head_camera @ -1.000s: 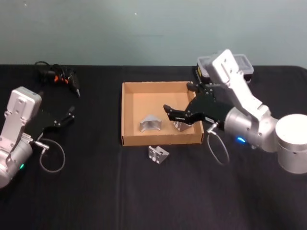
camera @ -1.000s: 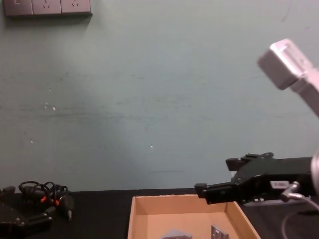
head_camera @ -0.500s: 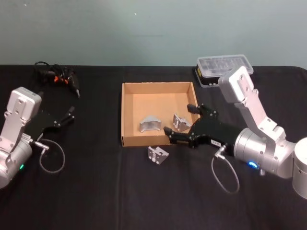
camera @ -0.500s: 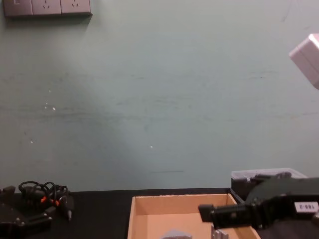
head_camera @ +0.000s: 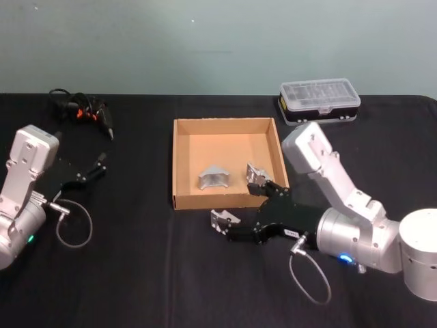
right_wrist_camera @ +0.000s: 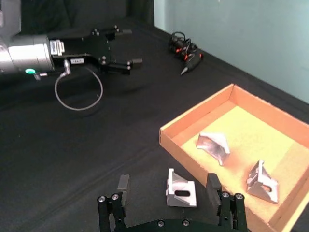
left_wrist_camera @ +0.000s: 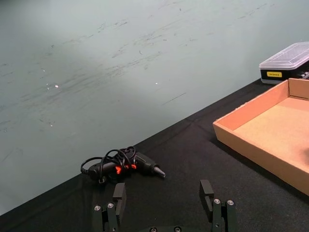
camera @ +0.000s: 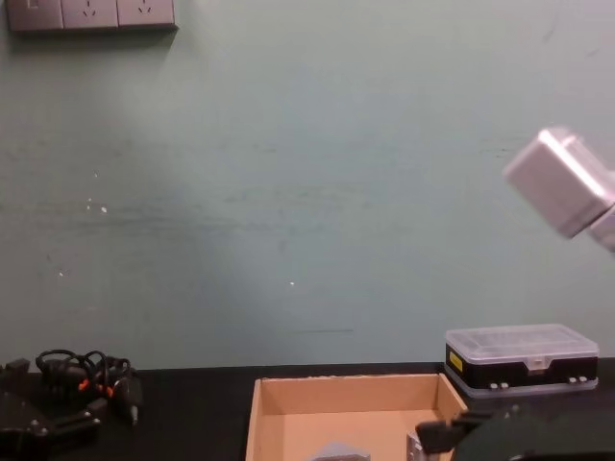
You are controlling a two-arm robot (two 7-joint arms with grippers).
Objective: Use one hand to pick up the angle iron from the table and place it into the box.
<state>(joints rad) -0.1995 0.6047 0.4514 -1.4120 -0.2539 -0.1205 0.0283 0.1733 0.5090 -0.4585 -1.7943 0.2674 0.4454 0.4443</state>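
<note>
One silver angle iron (head_camera: 223, 220) lies on the black table (head_camera: 136, 273) just in front of the tan box (head_camera: 179, 164). My right gripper (head_camera: 239, 213) is low over the table with its fingers open. In the right wrist view the angle iron (right_wrist_camera: 181, 191) sits between the fingertips, with a gap to each. Two more angle irons (head_camera: 214, 176) (head_camera: 257, 174) rest inside the box. My left gripper (head_camera: 102, 162) is parked open at the table's left, holding nothing.
A clear-lidded plastic case (head_camera: 319, 100) stands behind the box at the right. A small tool with coiled cable (head_camera: 82, 111) lies at the back left. The chest view shows the box's far wall (camera: 346, 392) and the case (camera: 519, 357).
My right gripper has drawn back from above the box and come a little lower over the table in front of it, towards the loose angle iron. The left arm has not moved.
</note>
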